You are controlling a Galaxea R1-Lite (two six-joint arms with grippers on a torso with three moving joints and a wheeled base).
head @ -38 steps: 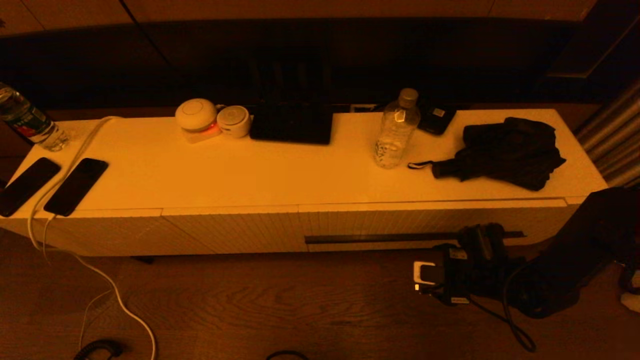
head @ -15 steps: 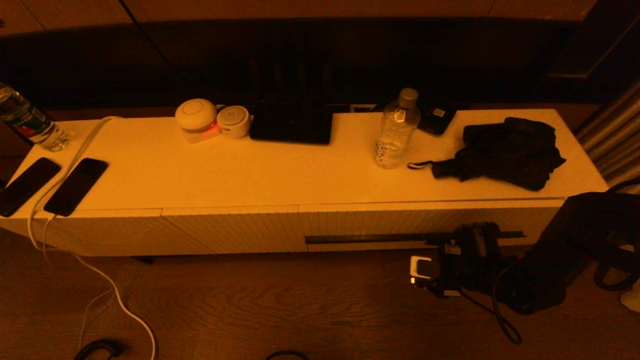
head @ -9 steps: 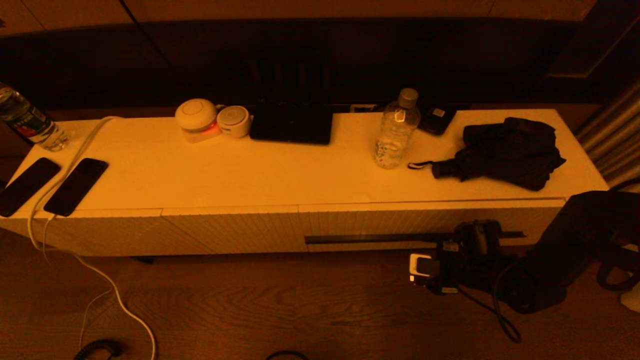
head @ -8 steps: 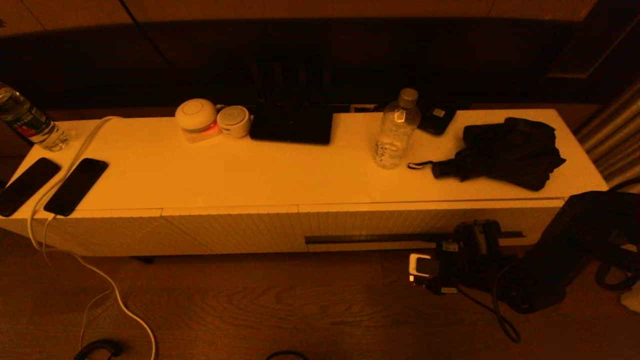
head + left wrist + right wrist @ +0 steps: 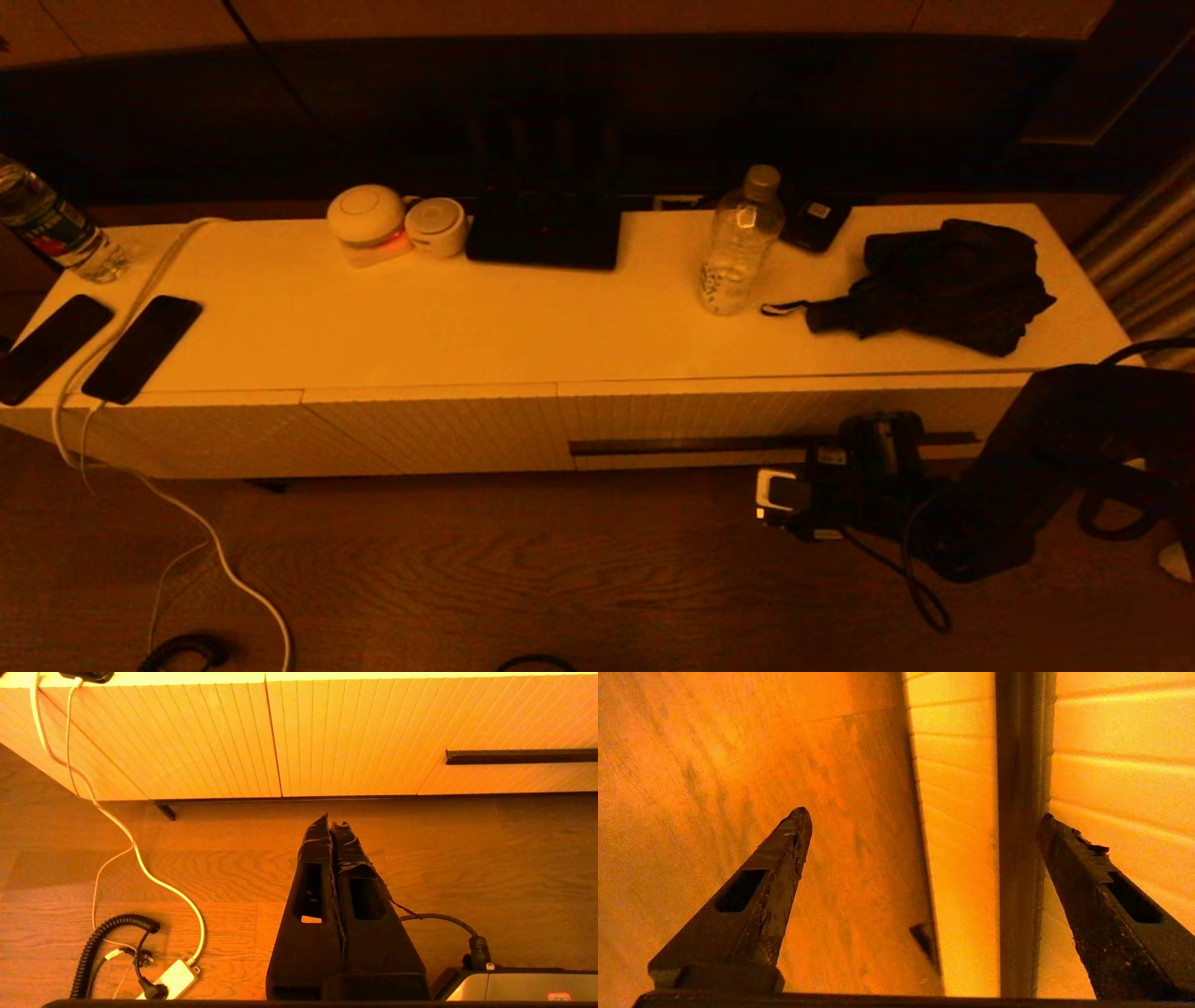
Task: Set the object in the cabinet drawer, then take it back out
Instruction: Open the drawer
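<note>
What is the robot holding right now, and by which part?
Nothing. The right gripper is open at the drawer handle; the left gripper is shut and empty.

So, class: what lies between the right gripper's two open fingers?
In the right wrist view, the right gripper frames the drawer's dark slot handle, ribbed front and floor.

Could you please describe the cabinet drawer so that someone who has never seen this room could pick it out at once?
Look at the long, low white cabinet along the wall, with its row of ribbed front panels. The cabinet drawer is the panel towards the right end, below the clear water bottle. It alone carries a long dark horizontal slot handle; its neighbours are slotless.
</note>
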